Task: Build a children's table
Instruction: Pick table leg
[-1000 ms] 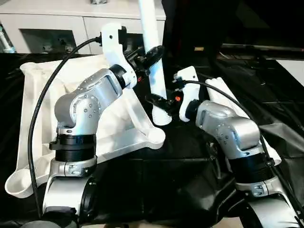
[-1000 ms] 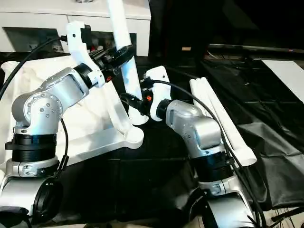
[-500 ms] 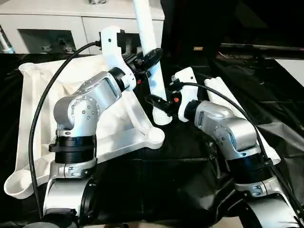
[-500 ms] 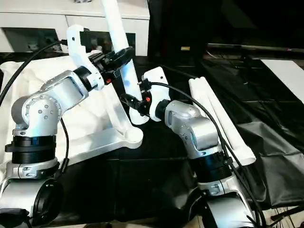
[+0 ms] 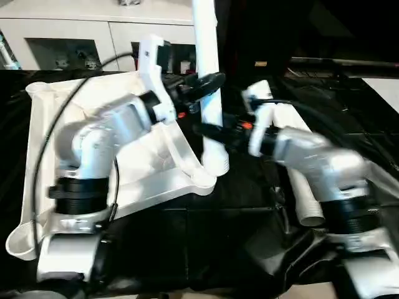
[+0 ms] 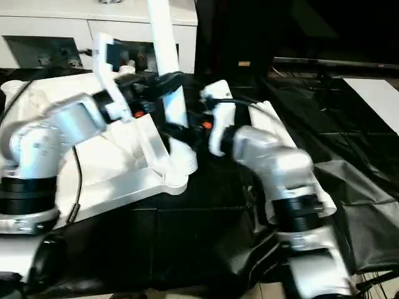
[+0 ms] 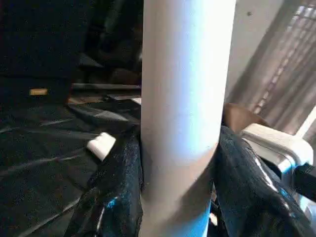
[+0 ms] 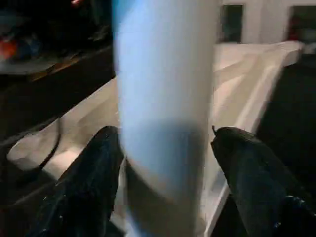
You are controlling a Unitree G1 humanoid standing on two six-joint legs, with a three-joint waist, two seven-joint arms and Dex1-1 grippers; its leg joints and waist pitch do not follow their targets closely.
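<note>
Left gripper point(image 5: 206, 81) grasps the upright leg point(image 5: 207, 56).
Right gripper point(image 8: 168, 163) stands released around its lower part, near the tabletop point(image 5: 93, 118) corner.

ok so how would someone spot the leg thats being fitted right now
Start at the upside-down white tabletop on the black sheet, then go to its corner nearest the two arms. The tube leg there stands upright, unlike the spare legs lying flat to the right.
</note>
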